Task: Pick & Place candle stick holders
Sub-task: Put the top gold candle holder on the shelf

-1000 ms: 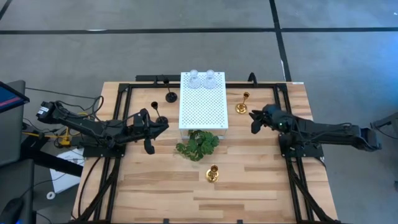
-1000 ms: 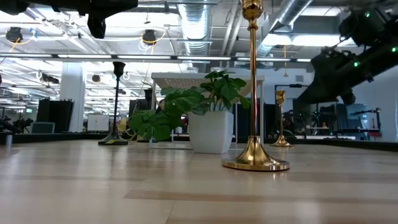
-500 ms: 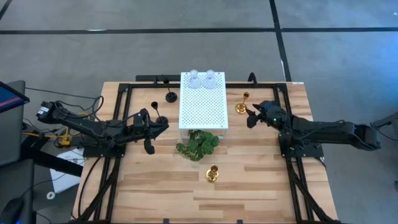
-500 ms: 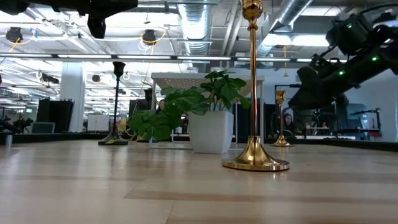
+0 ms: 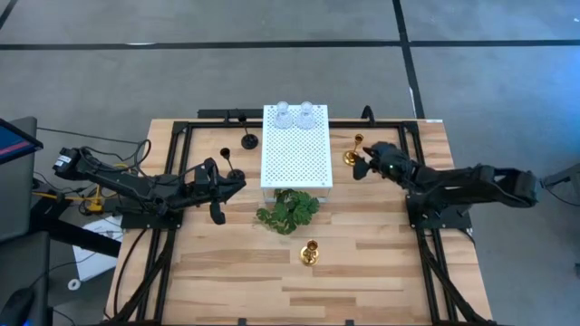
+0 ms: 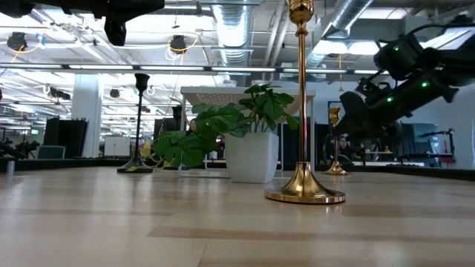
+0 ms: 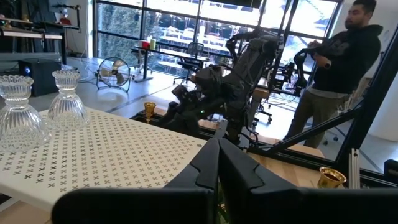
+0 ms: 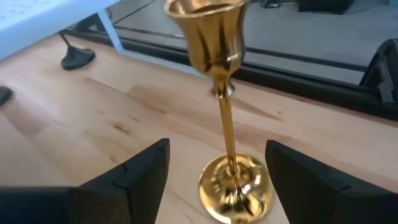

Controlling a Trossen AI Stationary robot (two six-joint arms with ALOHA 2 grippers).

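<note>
Wooden table (image 5: 381,263) fills the centre of the high view, with a white perforated stand (image 5: 296,154) at its middle top. Two clear glass holders (image 5: 294,114) already stand on the stand's upper edge. Remaining off it: two black holders (image 5: 240,154) left of the stand, one gold holder (image 5: 310,253) at lower centre below the green sprig (image 5: 288,210), and a second gold holder (image 5: 352,152) right of the stand. The right gripper (image 8: 216,171) is spread, fingers either side of that second holder's stem and base, not yet touching. The left gripper (image 5: 217,188) waits at centre left, fingers pressed together. Judged progress: about one third.
</note>
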